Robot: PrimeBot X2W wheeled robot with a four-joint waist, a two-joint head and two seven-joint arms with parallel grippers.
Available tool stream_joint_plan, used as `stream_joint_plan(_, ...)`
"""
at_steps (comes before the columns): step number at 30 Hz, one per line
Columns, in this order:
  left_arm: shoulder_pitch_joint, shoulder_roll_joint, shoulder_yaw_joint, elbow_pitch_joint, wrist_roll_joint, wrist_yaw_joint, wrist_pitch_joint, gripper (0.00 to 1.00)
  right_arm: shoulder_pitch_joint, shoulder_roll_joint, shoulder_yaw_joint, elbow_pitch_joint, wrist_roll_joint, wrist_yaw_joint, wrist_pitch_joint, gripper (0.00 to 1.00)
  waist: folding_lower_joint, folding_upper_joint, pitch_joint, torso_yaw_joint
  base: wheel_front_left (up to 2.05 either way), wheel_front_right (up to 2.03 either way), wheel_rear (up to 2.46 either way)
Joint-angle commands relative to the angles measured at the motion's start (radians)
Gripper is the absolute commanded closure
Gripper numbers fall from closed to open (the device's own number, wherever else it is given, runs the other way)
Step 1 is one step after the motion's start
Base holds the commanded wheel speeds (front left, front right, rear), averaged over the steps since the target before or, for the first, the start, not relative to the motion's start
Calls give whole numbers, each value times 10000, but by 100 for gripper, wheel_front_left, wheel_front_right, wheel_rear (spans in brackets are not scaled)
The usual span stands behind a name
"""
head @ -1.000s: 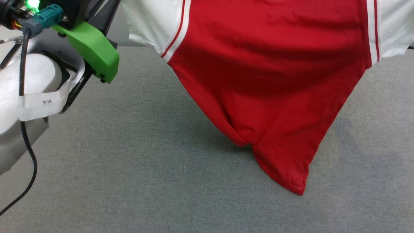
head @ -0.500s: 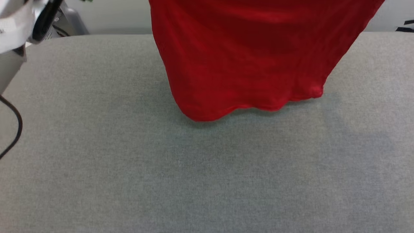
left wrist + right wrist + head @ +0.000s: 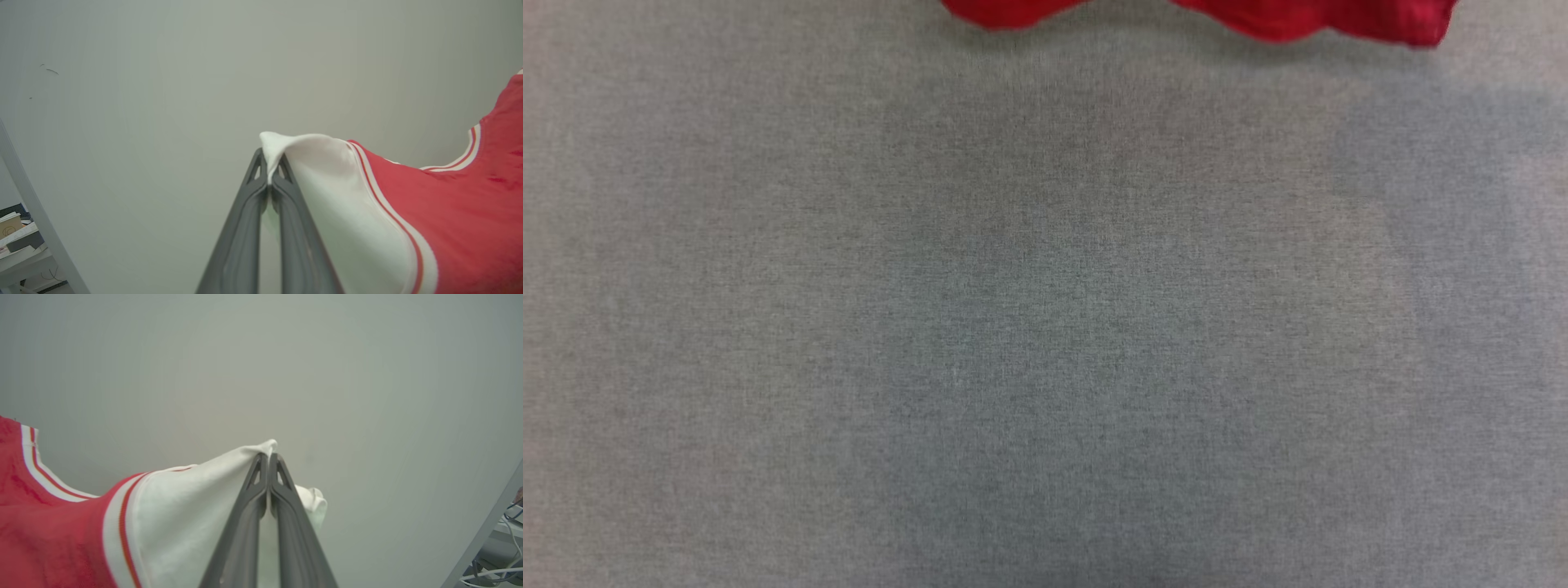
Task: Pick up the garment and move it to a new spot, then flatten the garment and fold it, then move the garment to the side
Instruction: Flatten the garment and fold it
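— While the left gripper and right gripper each pinch a white sleeve, where's the jersey?
— Slung between them, hem over the far side of the grey tabletop. Lower both together, evenly taut, so it lands flat.

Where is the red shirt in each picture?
Head view: the jersey shirt peeks in as a red hem along the top edge, middle to right, with the grey table lower in the picture.
Left wrist view: right side, its white sleeve pinched in the left pincer.
Right wrist view: lower left, the other white sleeve pinched in the right pincer.
Shared landmark: the red-white striped trim in both wrist views.
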Motion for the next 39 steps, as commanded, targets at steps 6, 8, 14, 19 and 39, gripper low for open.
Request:
stream_joint_plan(6,-919,-442,277,1148,191,-243,-513,100,-1345,314,94,1276,-284,-7,-868,100,-2,-1,1378,-112,0,0,0)
stream_joint_plan(8,-999,-499,290,1459,268,-322,-632,100,-1544,408,260,1572,-307,-7,-1093,100,-2,-1,1474,-131,0,0,0)
stream_joint_plan(14,-729,-727,388,2165,271,-594,-828,100,-1601,623,1010,2235,104,-7,-1586,100,-2,-1,1630,-133,0,0,0)
stream_joint_plan(19,48,-843,603,2289,275,-718,-882,100,-1134,841,1662,2620,640,-7,-1955,100,-2,-1,1499,-55,0,0,0)
stream_joint_plan(39,7983,-496,1882,345,629,-481,-890,100,4944,631,4549,2247,3149,-7,-3058,100,-2,-1,-1368,-18,0,0,0)
